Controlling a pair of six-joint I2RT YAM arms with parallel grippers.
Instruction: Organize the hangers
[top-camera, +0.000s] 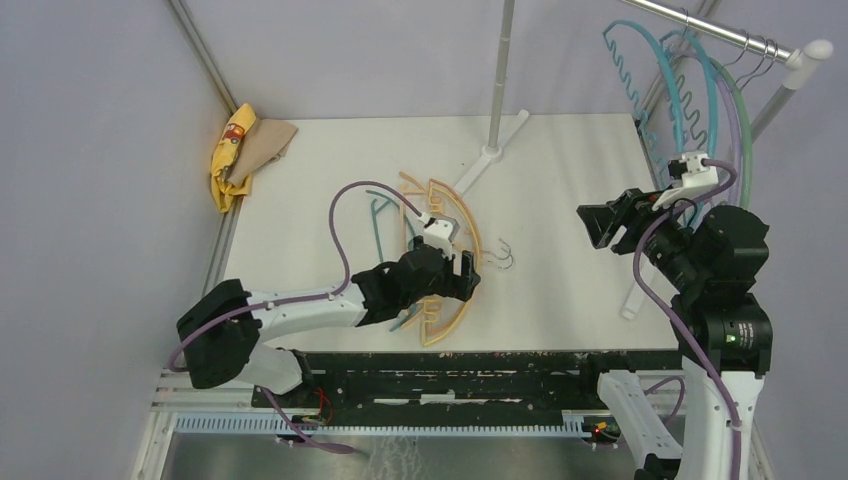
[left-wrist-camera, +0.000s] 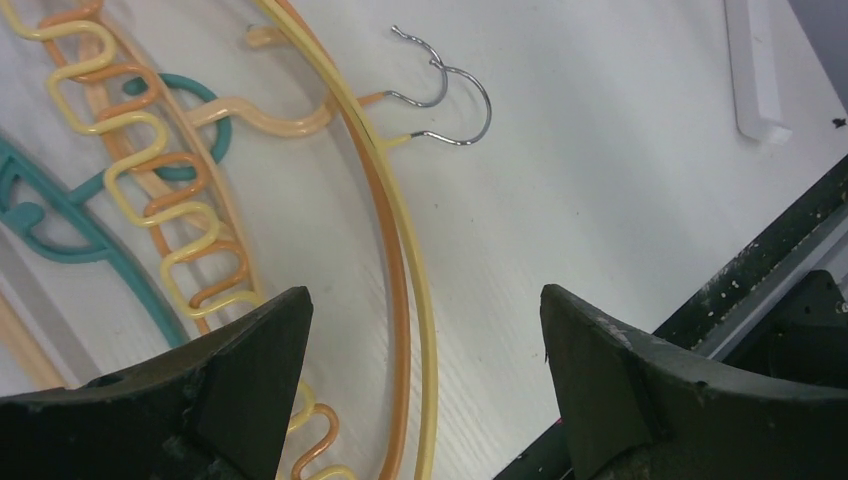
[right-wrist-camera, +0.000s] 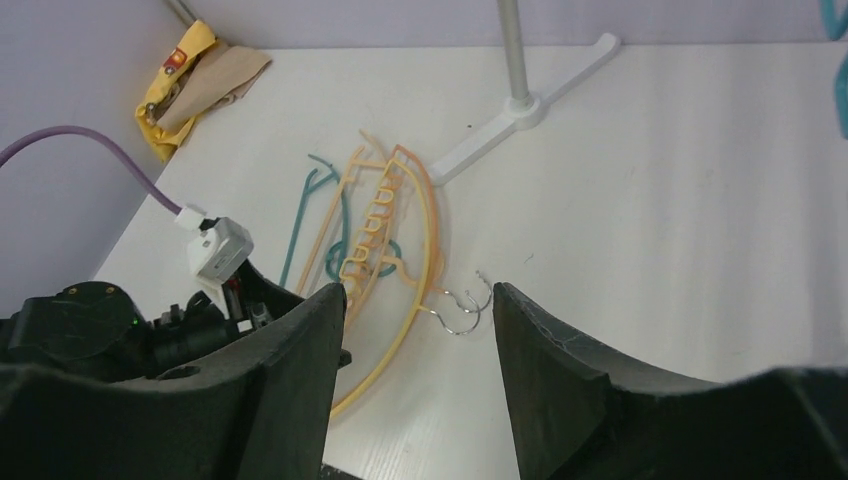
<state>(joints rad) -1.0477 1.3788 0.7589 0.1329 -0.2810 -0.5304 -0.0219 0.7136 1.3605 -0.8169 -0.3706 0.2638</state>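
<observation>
Several hangers lie piled in the middle of the table: a pale yellow one (top-camera: 447, 330) and a tan-orange one (top-camera: 432, 192) with wavy edges, plus a teal one (top-camera: 379, 226). Their metal hooks (top-camera: 503, 258) point right. My left gripper (top-camera: 466, 276) hovers low over the pile, open. In its wrist view the yellow arc (left-wrist-camera: 418, 270) and orange arc (left-wrist-camera: 398, 300) run between its fingers, untouched. Teal (top-camera: 665, 80), lilac (top-camera: 731, 120) and pale green (top-camera: 746, 125) hangers hang on the rail (top-camera: 720, 30). My right gripper (top-camera: 600, 222) is raised to the right of the pile, open and empty.
A yellow-and-tan cloth (top-camera: 245, 150) lies at the table's back left corner. The rack's upright pole (top-camera: 503, 70) and white foot (top-camera: 490, 155) stand behind the pile; another white foot (top-camera: 635, 300) lies near the right arm. The dark front edge (left-wrist-camera: 760, 270) runs close to the left gripper.
</observation>
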